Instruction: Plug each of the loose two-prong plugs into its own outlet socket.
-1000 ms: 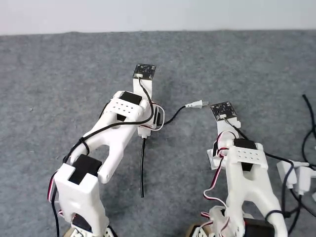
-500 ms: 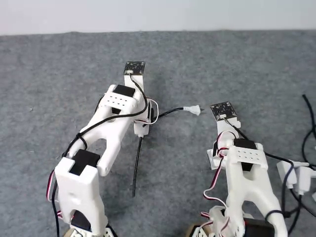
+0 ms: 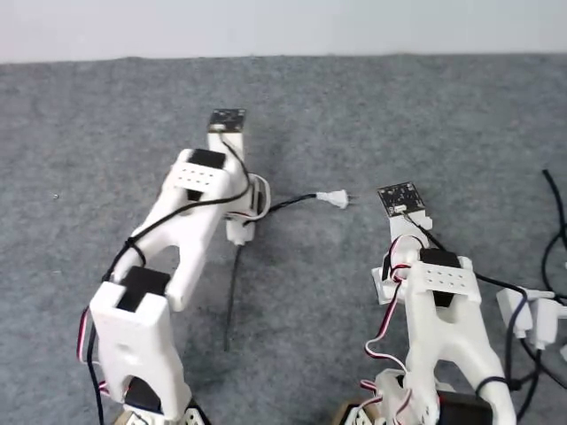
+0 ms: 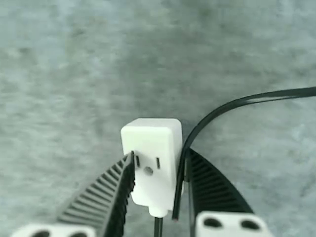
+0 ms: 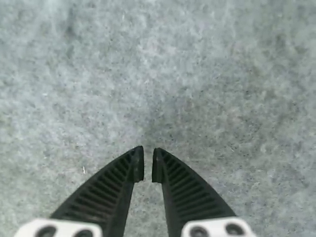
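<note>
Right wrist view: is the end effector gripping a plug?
No, the right end effector has its black ribbed fingers almost closed with nothing between them, above the grey felt table cover.

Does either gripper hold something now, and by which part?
The left gripper clamps the white outlet socket by its two side faces; a black cable runs between it and one finger. The right gripper holds nothing.

High view: the prongs of the plug (image 3: 335,199) are too small to count. The left arm's wrist (image 3: 205,173) covers most of the outlet socket (image 3: 239,232). White adapters and cables (image 3: 530,314) are cut off at the right edge.

Left wrist view: the black cable (image 4: 237,104) runs off the picture's edge. The socket's own cord (image 4: 158,224) is cut off just past the body.
</note>
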Action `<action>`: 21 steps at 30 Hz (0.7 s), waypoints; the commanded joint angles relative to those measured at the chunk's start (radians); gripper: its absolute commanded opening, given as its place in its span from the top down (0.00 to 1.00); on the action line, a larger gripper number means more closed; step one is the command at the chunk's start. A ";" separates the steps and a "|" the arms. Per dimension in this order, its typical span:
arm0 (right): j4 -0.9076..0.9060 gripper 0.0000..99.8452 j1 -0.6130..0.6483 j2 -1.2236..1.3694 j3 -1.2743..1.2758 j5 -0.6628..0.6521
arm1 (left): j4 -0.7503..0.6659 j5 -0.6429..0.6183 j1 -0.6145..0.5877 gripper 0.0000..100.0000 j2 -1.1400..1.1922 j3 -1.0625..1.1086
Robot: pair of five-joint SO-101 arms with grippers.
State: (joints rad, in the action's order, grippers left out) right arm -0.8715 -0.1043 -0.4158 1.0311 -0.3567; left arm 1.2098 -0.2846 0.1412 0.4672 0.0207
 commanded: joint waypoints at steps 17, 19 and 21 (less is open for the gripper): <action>-0.004 0.96 -0.002 -0.001 -0.023 -0.037 | 0.028 0.126 -0.221 0.85 0.015 -0.001; -0.004 0.96 -0.002 -0.001 -0.023 -0.037 | 0.043 0.169 -0.229 0.85 0.015 -0.001; -0.004 0.96 -0.007 -0.002 -0.023 -0.034 | 0.057 0.199 -0.230 0.85 0.015 -0.001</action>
State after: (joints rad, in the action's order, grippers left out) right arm -0.8715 -0.1028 -0.4158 1.0311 -0.3813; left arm 1.2267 -0.1343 -0.0353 0.4672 0.0207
